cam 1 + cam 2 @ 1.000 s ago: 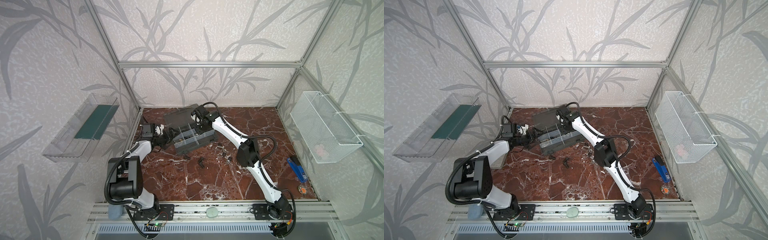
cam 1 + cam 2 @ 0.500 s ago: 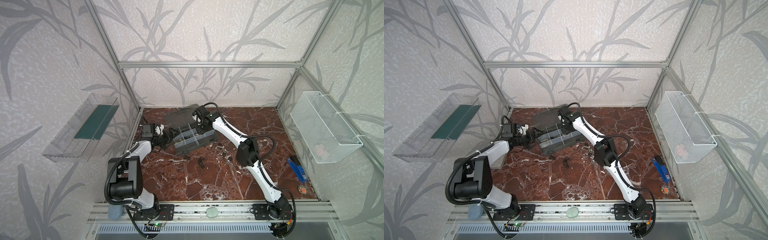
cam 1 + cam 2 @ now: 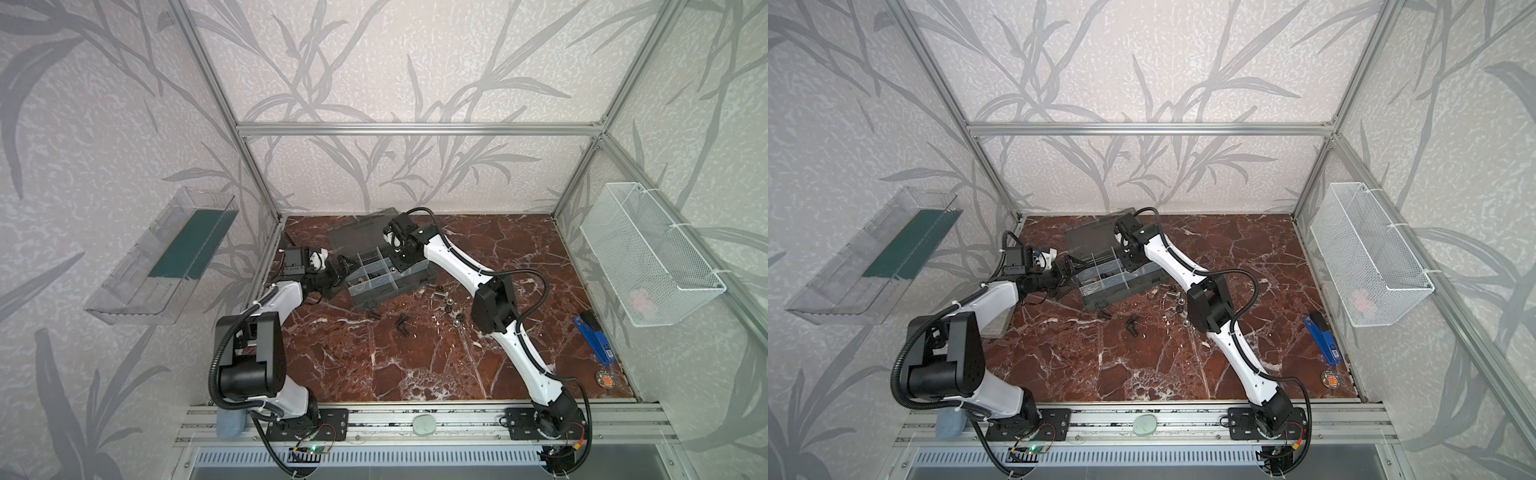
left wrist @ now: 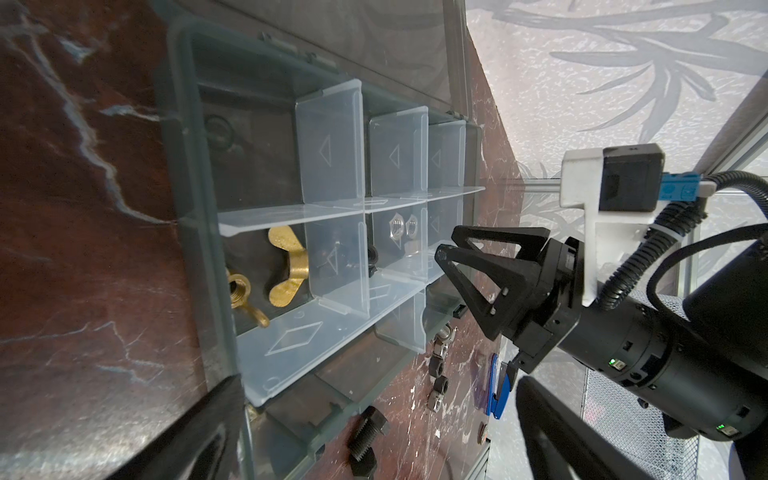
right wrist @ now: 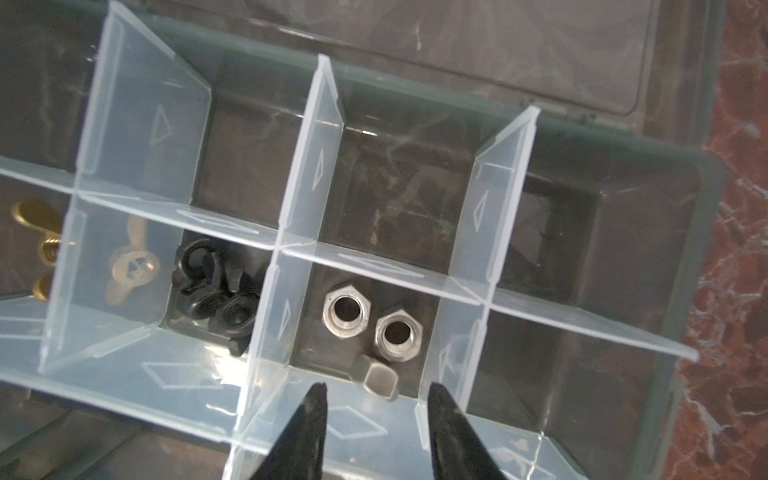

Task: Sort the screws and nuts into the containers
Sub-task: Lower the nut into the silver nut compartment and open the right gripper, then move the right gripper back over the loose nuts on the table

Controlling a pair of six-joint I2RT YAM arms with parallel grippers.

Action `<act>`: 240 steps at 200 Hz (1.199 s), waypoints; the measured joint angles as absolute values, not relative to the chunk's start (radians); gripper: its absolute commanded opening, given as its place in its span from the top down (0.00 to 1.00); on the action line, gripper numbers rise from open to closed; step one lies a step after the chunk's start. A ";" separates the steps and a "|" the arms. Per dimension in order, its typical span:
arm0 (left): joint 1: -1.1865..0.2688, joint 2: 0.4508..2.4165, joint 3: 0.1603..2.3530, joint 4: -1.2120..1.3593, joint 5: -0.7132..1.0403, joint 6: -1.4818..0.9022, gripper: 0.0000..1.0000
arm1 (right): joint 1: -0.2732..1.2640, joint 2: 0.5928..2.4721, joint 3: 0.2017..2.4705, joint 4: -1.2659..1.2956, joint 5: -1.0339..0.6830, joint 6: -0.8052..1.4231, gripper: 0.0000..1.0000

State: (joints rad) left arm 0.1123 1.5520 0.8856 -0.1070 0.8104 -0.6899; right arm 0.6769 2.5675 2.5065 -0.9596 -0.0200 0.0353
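Seemingly at the drop-off, the right gripper (image 5: 376, 388) hangs half-spread and empty over a cell (image 5: 365, 286) of the organizer case (image 3: 386, 294), left of centre in both top views, containing three silver nuts (image 5: 347, 311); two brass wing nuts (image 4: 286, 266) lie two cells along. Next it must lift clear toward about four loose nuts (image 3: 449, 309) mid-frame, while the left gripper (image 3: 341, 267) stands wide open beside the case.

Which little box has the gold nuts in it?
The end cell nearest the left tool, holding gold wing nuts. The next cell has black nuts, the one after silver nuts.
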 measured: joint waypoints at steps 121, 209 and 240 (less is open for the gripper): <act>0.112 1.556 0.886 -0.081 0.818 -0.696 0.01 | 0.630 1.859 1.623 -0.831 -0.001 -0.003 0.55; 0.112 1.558 0.886 -0.081 0.817 -0.709 0.01 | 0.615 1.770 1.296 -0.821 -0.023 0.192 0.54; 0.112 1.558 0.886 -0.082 0.817 -0.709 0.01 | 0.615 1.770 1.254 -0.799 -0.028 0.327 0.51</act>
State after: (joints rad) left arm 0.1120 1.5578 0.8856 -0.0818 0.8169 -0.7086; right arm 0.6151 1.7699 1.2537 -0.7990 -0.0277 0.3275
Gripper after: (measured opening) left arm 0.994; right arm 0.481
